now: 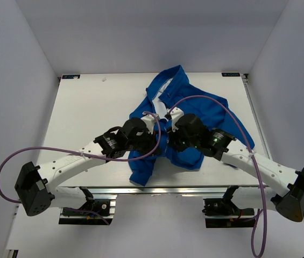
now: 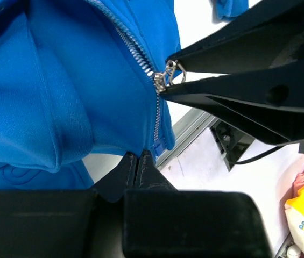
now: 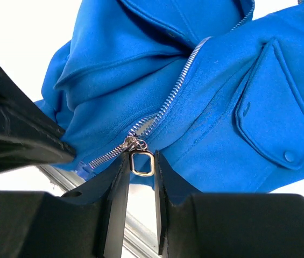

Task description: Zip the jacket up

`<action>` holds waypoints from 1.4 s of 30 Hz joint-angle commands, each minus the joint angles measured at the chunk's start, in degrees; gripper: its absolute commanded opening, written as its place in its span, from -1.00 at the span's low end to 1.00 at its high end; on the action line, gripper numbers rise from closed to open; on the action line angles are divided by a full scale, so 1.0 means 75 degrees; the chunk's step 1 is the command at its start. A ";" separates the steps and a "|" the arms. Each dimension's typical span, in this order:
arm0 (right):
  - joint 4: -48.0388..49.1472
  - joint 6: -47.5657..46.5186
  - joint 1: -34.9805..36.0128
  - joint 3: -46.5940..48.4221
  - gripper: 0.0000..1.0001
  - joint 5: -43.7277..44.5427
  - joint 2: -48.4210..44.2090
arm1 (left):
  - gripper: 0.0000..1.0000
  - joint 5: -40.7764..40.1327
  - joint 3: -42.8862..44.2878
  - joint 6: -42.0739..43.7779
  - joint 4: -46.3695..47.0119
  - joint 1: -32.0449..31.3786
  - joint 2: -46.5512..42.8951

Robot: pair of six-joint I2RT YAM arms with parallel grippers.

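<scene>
left gripper (image 2: 138, 159): closed tight on jacket (image 2: 60, 97) hem under zipper (image 3: 184, 70) | right gripper (image 3: 140, 157): nipped onto zipper pull (image 2: 172, 72), near bottom end

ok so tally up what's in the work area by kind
jacket: 1
zipper pull: 1
grippers: 2 (left gripper, right gripper)
purple cables: 2 (left cable, right cable)
total: 6
</scene>
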 commanded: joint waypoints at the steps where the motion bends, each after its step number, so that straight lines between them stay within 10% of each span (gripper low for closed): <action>1: 0.0042 0.0266 -0.0126 0.0798 -1.00 0.1574 0.0075 | -1.00 0.0686 -0.0233 -0.0076 -0.0985 -0.0088 -0.0045; 28: 0.2489 0.0640 -0.2890 0.2274 -1.00 0.1246 0.3472 | -1.00 0.1766 -0.1652 -0.0792 -0.2298 -0.0088 -0.0865; 42: 0.4179 0.1273 -0.4286 0.6491 -1.00 0.1667 0.7350 | -1.00 0.2176 -0.2179 -0.0921 -0.2508 -0.0088 -0.0958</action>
